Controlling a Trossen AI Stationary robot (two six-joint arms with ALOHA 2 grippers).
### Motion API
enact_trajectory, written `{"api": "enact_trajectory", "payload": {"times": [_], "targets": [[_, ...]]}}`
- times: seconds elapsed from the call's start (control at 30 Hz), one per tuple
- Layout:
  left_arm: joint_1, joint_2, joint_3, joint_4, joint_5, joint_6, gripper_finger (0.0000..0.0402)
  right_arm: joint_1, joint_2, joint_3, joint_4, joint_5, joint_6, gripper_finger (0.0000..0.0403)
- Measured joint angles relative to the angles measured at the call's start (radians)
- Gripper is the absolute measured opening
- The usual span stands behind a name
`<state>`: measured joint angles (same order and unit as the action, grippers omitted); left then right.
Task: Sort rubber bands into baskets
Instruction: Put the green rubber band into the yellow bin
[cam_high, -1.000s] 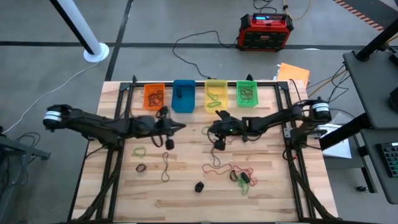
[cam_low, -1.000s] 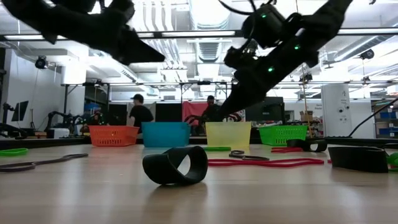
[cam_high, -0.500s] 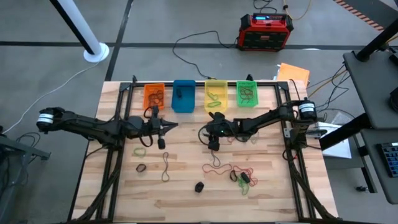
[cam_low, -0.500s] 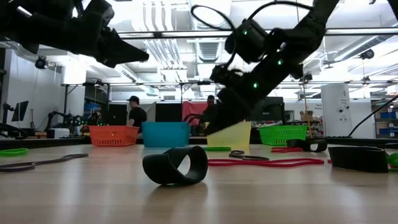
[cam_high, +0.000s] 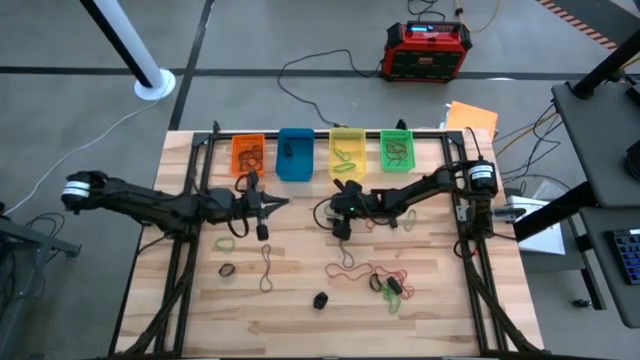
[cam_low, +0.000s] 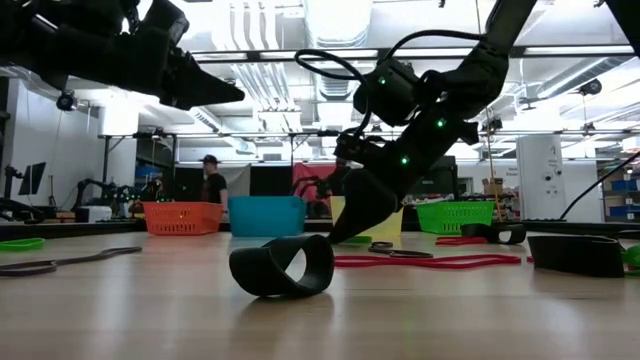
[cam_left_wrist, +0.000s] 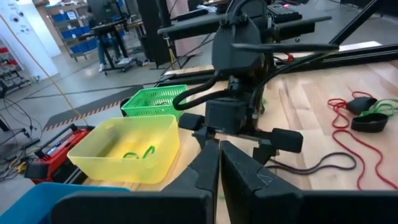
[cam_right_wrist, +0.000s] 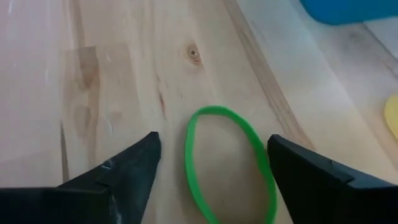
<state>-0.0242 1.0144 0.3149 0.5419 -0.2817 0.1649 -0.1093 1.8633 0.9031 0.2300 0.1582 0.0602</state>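
Four baskets: orange basket (cam_high: 248, 155), blue basket (cam_high: 294, 154), yellow basket (cam_high: 347, 152) and green basket (cam_high: 396, 150) stand in a row along the table's (cam_high: 300, 330) far edge, each with something already in it.
Rubber bands: several lie loose on the table, among them a red tangle (cam_high: 372, 272), a black ring (cam_high: 320, 299) and a green band (cam_right_wrist: 229, 163) near the middle, in front of the yellow basket.
Right gripper (cam_right_wrist: 211, 171): spread wide and low over the green band, one finger on each side of it; nothing grasped yet.
Left gripper (cam_left_wrist: 219, 163): clenched, fingers pressed together and empty as far as I can see, hanging above the table in front of the orange and blue baskets.
Risk: the thin band lies flat, so the fingers may close over it and miss, or push it along the wood; a tip pressed too hard could scrape the table.
Writing: none readable; the red-black box (cam_high: 427, 50) on the floor shows no legible label.
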Motion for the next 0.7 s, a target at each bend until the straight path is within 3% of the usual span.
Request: {"api": "enact_trajectory", "payload": {"times": [0.17,0.43,0.7], "targets": [[0.000,0.022,0.000,0.010,0.000,0.002,0.0000,0.000,0.000,-0.001,-0.004,-0.015,-0.027,0.0213],[0.000,0.041,0.000,0.034,0.000,0.002,0.0000,0.000,0.000,-0.003,-0.013,-0.046,-0.070,0.0031],[0.000,0.056,0.000,0.046,0.000,0.002,0.0000,-0.001,-0.046,-0.009,-0.042,-0.054,-0.084,0.0009]]}}
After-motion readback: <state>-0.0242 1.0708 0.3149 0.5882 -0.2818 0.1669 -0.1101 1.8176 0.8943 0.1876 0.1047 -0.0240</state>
